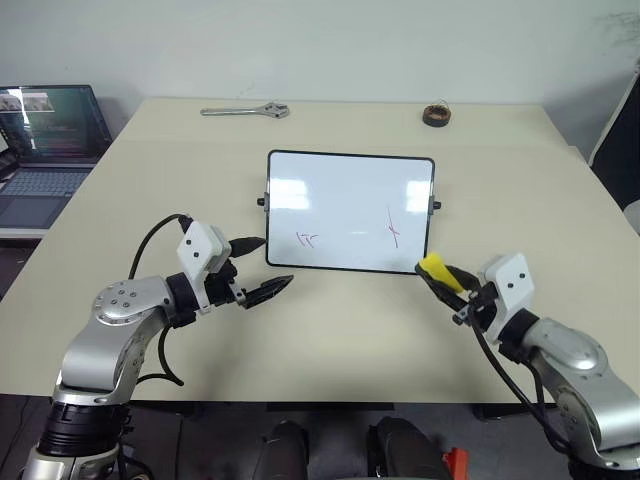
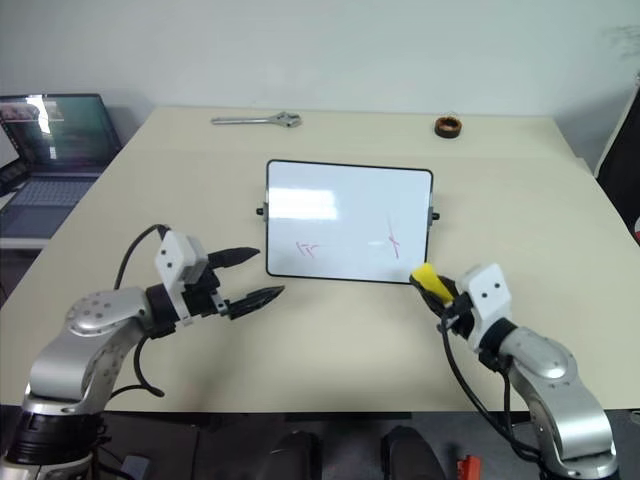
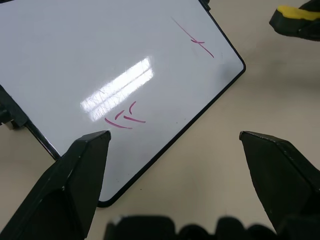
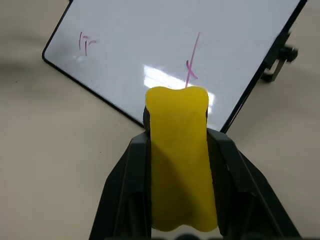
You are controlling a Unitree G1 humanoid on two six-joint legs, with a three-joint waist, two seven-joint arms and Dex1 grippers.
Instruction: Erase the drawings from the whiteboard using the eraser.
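Two sets of drawings sit low on the whiteboard (image 1: 350, 190), which stands tilted mid-table: small strokes (image 1: 306, 239) at its near left, a long stroke with a cross (image 1: 392, 229) toward its right. Your left gripper (image 1: 257, 266) hangs spread and empty just off the board's near left corner; use it to pin the frame. Your right gripper (image 1: 440, 275) clamps the yellow eraser (image 1: 434, 266) at the near right corner. Bring its dark face flat onto the nearer long stroke first.

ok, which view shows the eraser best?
Right wrist view: the eraser sits close and whole, clamped in the right tool. Both eye views show it small near the whiteboard's corner; left wrist view catches an edge.
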